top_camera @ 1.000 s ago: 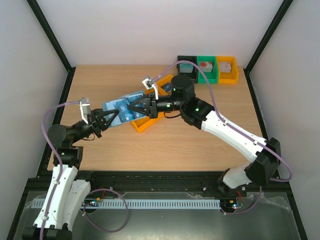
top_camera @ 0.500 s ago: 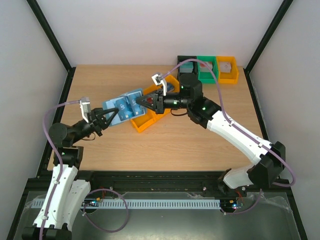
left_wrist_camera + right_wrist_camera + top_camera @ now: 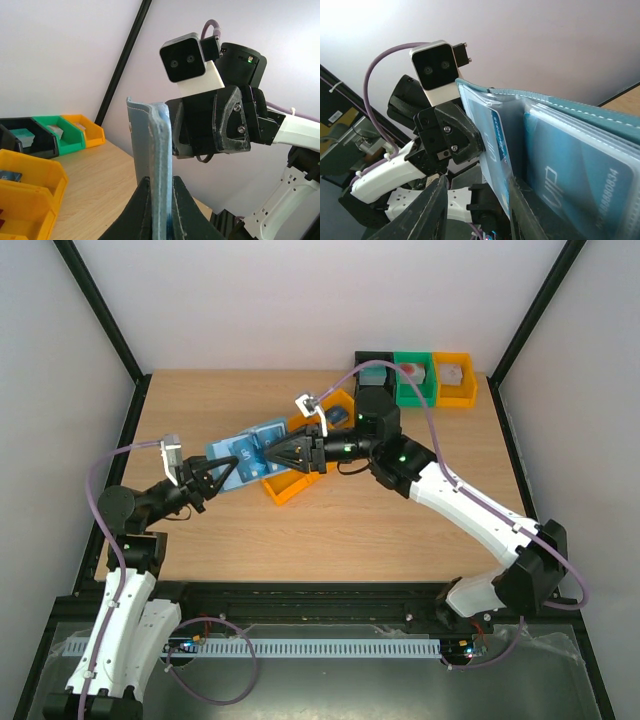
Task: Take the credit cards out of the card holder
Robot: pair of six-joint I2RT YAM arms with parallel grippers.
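Now: holder pinched by L, R jaws parted at a card

From my desk, the L gripper (image 3: 159, 200) is clenched on one edge of the card holder (image 3: 152, 145). Top view shows the holder opened out, sleeves facing up, approx centre-left of the table (image 3: 350, 530), just beside the yellow bin (image 3: 290, 488). The R gripper (image 3: 476, 182) is partly open, w/ a clear gap between the jaws, over the holder's open face. One blue credit card (image 3: 492, 142), in a clear sleeve, sits between them, closer to the finger (image 3: 516, 200) on the right of that view; can't tell if they touch. A 2nd blue card (image 3: 570, 185) sits in the next sleeve. R isn't clamped on anything I can see.
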